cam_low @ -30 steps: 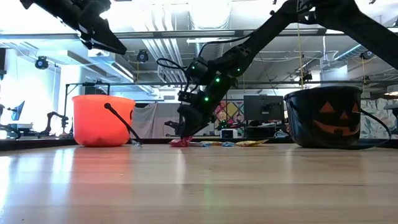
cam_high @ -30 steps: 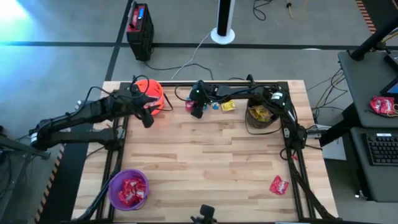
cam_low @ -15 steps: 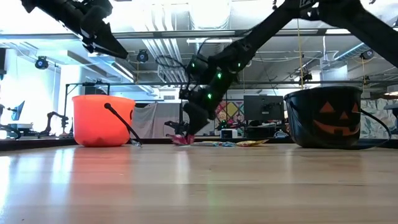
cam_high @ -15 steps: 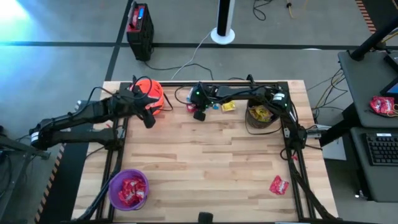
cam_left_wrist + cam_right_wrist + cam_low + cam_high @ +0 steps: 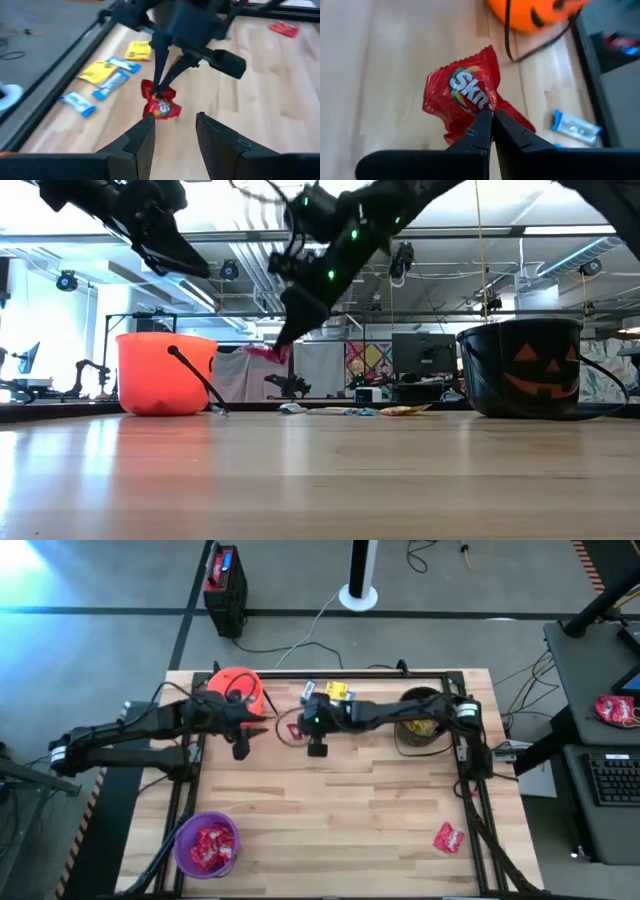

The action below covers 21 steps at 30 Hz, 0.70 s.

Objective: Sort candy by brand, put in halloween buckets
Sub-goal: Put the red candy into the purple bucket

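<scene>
Above the far middle of the table, the right gripper (image 5: 491,120) is clamped shut on the edge of a red candy packet (image 5: 465,97), which hangs off the wood in the air; the low view shows it lifted (image 5: 268,352) clear of the tabletop. From above, the packet (image 5: 293,729) sits between the orange bucket and the right arm's wrist. The left gripper (image 5: 174,131) hovers just beside it, near the orange bucket (image 5: 238,687), its fingers parted and holding nothing, pointing at the hanging red packet.

On the table past the held packet, near the far edge, lie loose candies: yellow packets (image 5: 98,71) and blue-and-white packets (image 5: 111,83), close together by the frame rail. One blue-and-white packet also shows in the right wrist view.

The black bucket (image 5: 420,725) stands at the far right of the table with yellow candy inside; its pumpkin face (image 5: 530,377) shows in the low view. The purple bucket (image 5: 206,843) stands at the near left corner, filled with red packets. Another red packet (image 5: 447,836) lies alone near the near right corner of the table (image 5: 350,810).
</scene>
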Each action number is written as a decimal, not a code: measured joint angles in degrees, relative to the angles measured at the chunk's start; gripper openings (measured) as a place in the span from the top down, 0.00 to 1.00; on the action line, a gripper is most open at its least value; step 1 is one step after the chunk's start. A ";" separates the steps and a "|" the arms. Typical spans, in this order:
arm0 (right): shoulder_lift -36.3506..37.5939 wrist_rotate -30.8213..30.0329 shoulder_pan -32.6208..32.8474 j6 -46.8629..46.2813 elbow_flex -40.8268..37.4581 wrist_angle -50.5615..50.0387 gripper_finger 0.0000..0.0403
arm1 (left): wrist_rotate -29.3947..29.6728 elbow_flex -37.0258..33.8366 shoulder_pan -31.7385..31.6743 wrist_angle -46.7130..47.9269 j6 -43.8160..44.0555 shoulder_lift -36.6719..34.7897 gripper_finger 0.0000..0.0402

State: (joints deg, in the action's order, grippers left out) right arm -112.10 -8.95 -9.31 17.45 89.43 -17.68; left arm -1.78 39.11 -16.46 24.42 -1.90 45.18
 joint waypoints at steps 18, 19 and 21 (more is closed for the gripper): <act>10.76 -27.93 14.56 15.34 -15.11 19.59 0.98 | 1.75 -4.21 5.88 -23.18 6.37 13.16 0.58; 10.76 -29.40 15.01 16.16 -15.11 20.44 0.98 | 0.20 -4.21 5.92 -24.70 6.68 13.94 0.56; 10.76 -32.35 15.91 18.49 -15.11 20.44 0.98 | -1.75 -4.21 6.22 -26.13 7.55 15.76 0.53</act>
State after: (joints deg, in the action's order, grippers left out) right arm -101.34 -41.30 6.60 35.94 74.32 2.76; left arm -3.53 34.89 -10.24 -1.72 5.65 60.94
